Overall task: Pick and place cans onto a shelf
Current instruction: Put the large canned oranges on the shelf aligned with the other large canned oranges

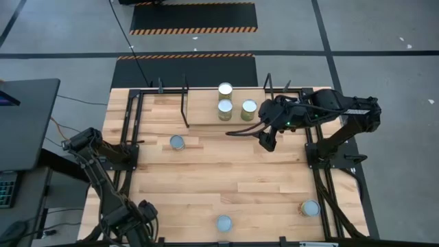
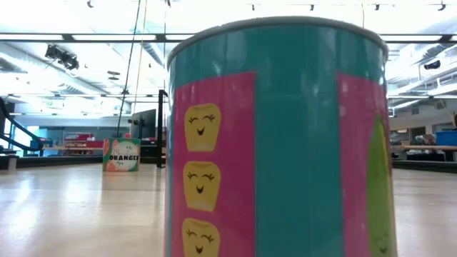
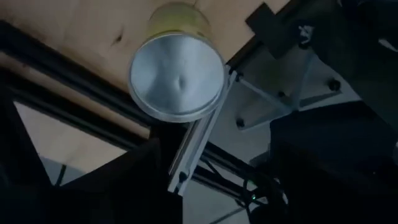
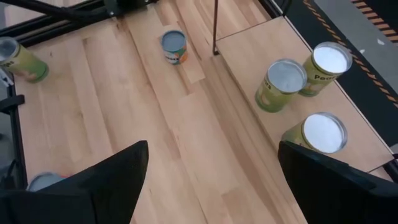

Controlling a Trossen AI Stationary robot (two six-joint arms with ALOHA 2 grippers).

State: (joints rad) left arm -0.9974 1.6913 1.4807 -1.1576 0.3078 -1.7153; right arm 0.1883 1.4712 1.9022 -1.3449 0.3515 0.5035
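Observation:
The shelf (image 1: 204, 113) stands at the table's far middle, and its board also shows in the right wrist view (image 4: 249, 50). Three yellow-green cans (image 1: 226, 90) (image 1: 225, 108) (image 1: 249, 108) stand upright on its right half. My right gripper (image 1: 266, 143) (image 4: 212, 149) hovers open and empty just in front of the shelf's right end. My left gripper (image 1: 144, 214) waits at the near left corner, beside a silver-topped can (image 3: 177, 74). Loose cans stand on the table (image 1: 178, 142) (image 1: 224, 223) (image 1: 311, 208).
Black metal frames (image 1: 130, 130) (image 1: 312, 147) run along the table's left and right sides. A teal and pink can (image 2: 278, 143) fills the low view. An orange-labelled can (image 2: 121, 154) stands far behind it. Bare wood lies in the table's middle (image 1: 233, 175).

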